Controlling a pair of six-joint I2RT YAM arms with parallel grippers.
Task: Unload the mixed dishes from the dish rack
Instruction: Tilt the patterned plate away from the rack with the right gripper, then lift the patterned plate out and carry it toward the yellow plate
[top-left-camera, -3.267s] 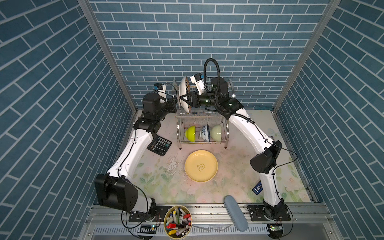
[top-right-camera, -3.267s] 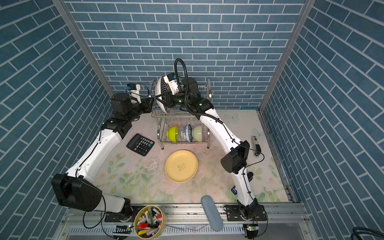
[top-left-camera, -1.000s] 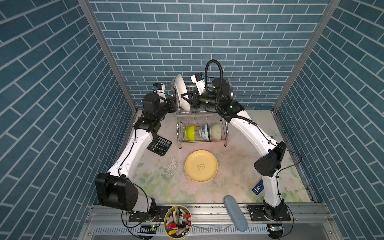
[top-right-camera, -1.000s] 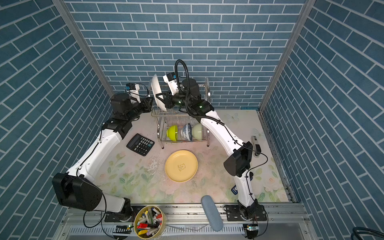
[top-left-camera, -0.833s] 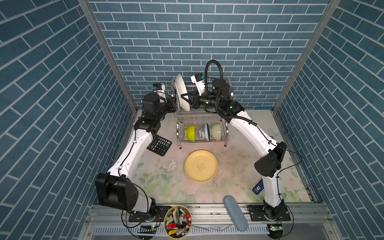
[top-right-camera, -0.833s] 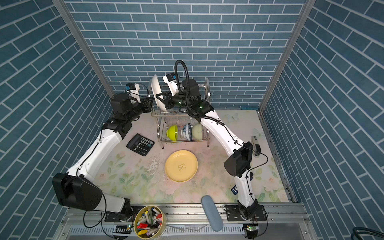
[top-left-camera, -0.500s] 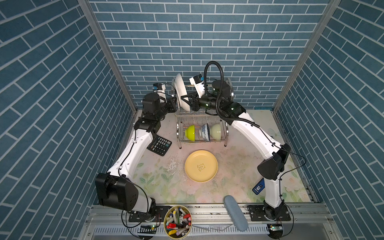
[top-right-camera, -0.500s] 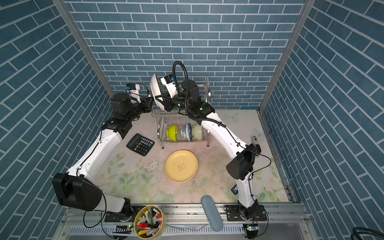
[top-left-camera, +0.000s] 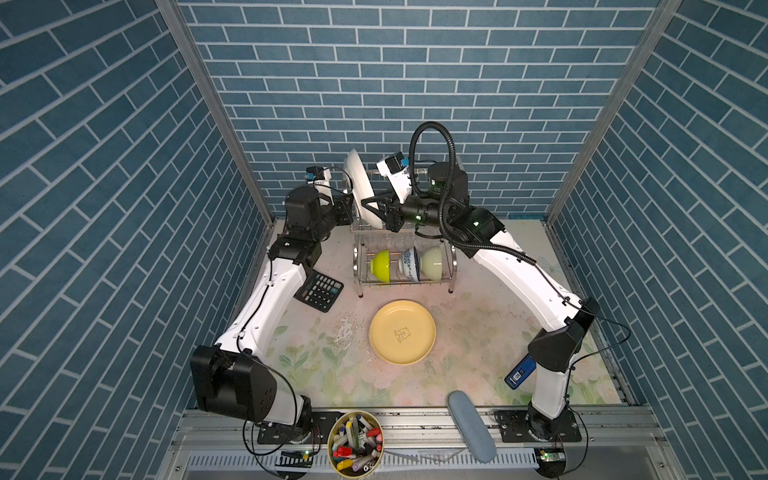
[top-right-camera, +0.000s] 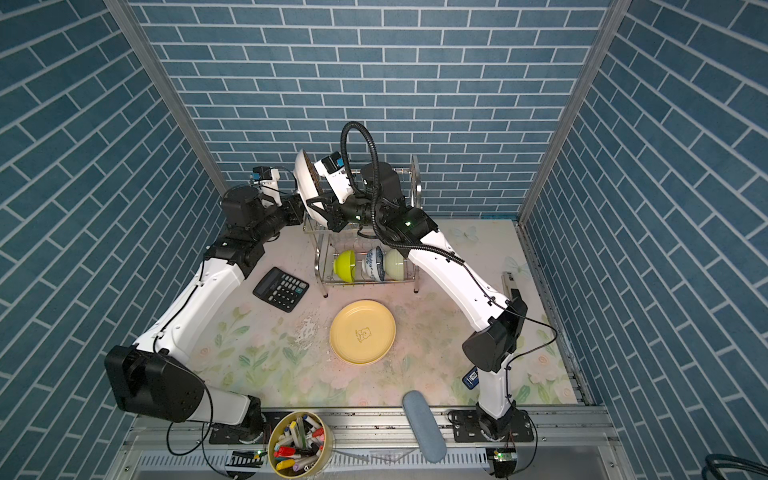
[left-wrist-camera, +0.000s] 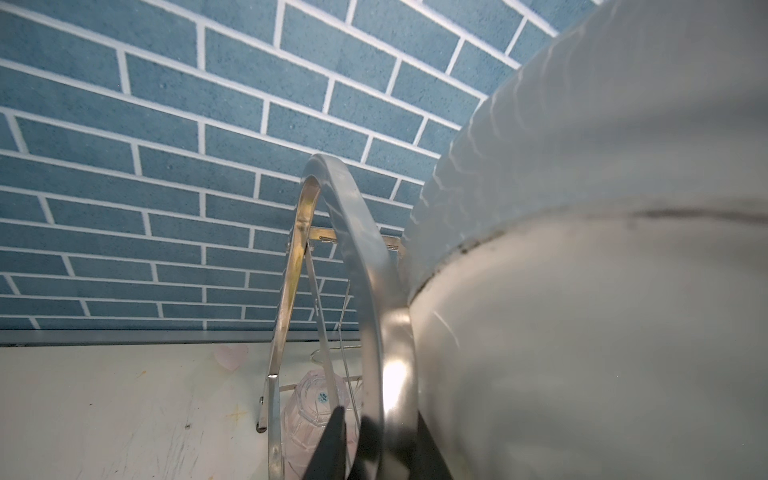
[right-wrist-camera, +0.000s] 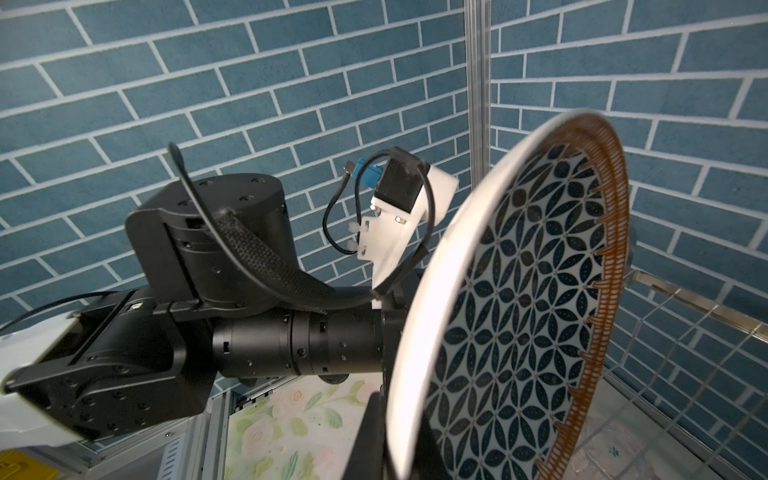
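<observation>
My right gripper (top-left-camera: 371, 208) (right-wrist-camera: 397, 449) is shut on the lower rim of the black-and-white star-patterned plate (top-left-camera: 359, 187) (top-right-camera: 305, 183) (right-wrist-camera: 519, 311). The plate stands on edge, above the left end of the dish rack (top-left-camera: 453, 257) (top-right-camera: 415, 191). My left gripper (top-left-camera: 349, 212) (left-wrist-camera: 380, 453) is shut on the rack's left arched frame (left-wrist-camera: 353, 232), with the plate's white back (left-wrist-camera: 602, 291) right beside it. The lower tier holds a lime bowl (top-left-camera: 380, 266), a blue-on-white bowl (top-left-camera: 409, 266) and a pale-green bowl (top-left-camera: 432, 264). A glass tumbler (left-wrist-camera: 307, 411) sits upside down in the rack. A yellow plate (top-left-camera: 402, 331) lies on the table in front.
A black calculator (top-left-camera: 319, 291) lies left of the rack under my left arm. A tub of markers (top-left-camera: 355, 440) and a grey-blue oblong pad (top-left-camera: 471, 424) sit at the front edge. A small blue bottle (top-left-camera: 519, 372) lies by the right arm's base. Brick walls close three sides.
My right gripper has carried the star-patterned plate up and to the left, out of the rack's top tier. The left arm has stayed on the rack's frame.
</observation>
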